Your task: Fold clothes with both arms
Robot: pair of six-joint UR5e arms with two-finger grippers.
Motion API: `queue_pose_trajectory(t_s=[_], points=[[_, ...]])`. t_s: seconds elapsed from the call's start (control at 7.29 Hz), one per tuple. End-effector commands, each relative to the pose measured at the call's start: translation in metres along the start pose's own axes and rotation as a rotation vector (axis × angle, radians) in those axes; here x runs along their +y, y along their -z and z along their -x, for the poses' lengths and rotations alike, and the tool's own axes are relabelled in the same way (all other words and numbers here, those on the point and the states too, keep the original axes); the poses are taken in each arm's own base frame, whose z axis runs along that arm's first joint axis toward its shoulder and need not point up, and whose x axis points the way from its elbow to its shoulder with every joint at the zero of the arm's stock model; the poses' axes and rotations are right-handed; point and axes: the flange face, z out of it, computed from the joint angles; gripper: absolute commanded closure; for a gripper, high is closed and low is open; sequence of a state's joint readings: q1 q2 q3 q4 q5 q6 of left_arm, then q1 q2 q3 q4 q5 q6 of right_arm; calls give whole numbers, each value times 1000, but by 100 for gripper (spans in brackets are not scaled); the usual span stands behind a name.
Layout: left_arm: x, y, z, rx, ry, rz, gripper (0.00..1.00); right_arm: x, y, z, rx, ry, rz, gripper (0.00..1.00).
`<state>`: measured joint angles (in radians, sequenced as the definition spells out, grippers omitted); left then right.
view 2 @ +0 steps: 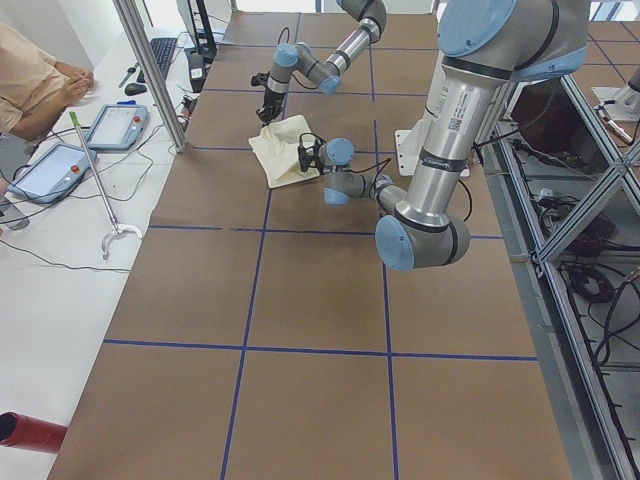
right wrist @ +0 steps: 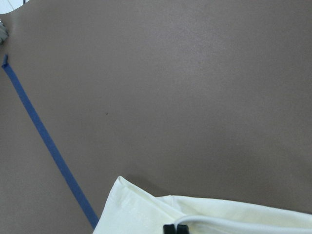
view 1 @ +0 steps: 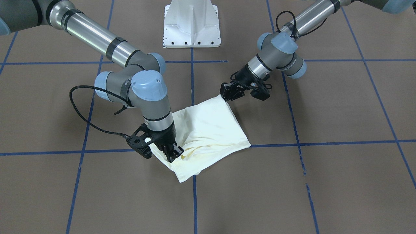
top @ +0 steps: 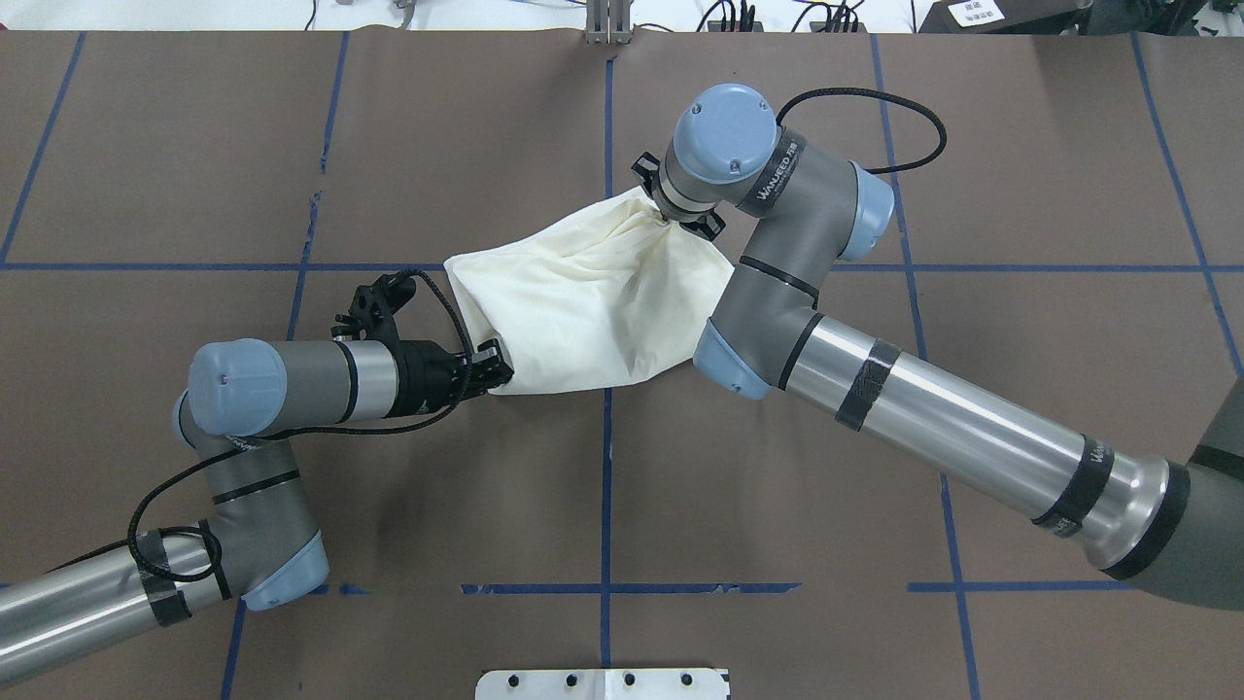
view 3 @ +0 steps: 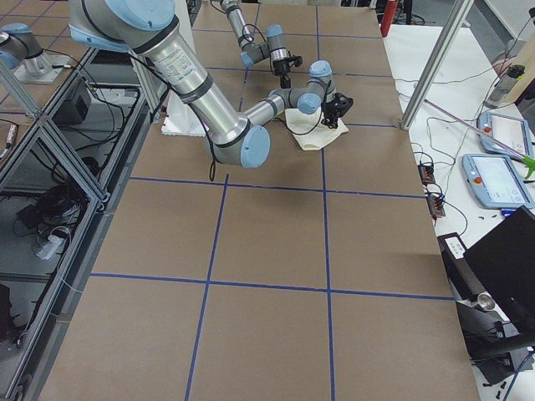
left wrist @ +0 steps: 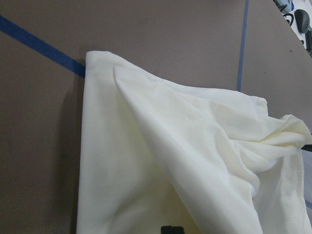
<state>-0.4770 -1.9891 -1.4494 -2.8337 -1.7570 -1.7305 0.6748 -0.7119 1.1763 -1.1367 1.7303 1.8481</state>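
Shirt (top: 583,311) mostly folded, pinched at two opposite corners

The left gripper (top: 486,374) is closed on one corner and the right gripper (top: 671,209) is closed on a bunched corner. The cloth spans the gap between them, low over the worktop (top: 292,146). No sleeves or print show, so the early folds look done. The rumpled top layer probably needs laying over and flattening.

Brown table cover (top: 292,146) with a blue tape grid (top: 606,467). White base plate (view 1: 191,24) top centre in the front-facing view. Left side view: white bench (view 2: 60,290) along left edge with a tablet (view 2: 115,125) and keyboard (view 2: 163,50), metal post (view 2: 150,75) upper left, aluminium frame (view 2: 590,200) at right.
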Motion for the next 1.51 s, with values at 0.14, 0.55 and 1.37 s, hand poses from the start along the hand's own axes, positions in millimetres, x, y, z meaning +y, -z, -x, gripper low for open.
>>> queue_pose_trajectory(t_s=[0.14, 0.55, 1.37], points=[[39, -7, 5, 5, -1, 76, 100, -2, -4, -4, 8, 0, -2, 100], [65, -11, 6, 5, -1, 115, 100, -3, -9, -6, 19, -2, -5, 100], [36, 27, -61, -62, 20, 10, 100, -44, 7, 8, 6, 45, -16, 0]])
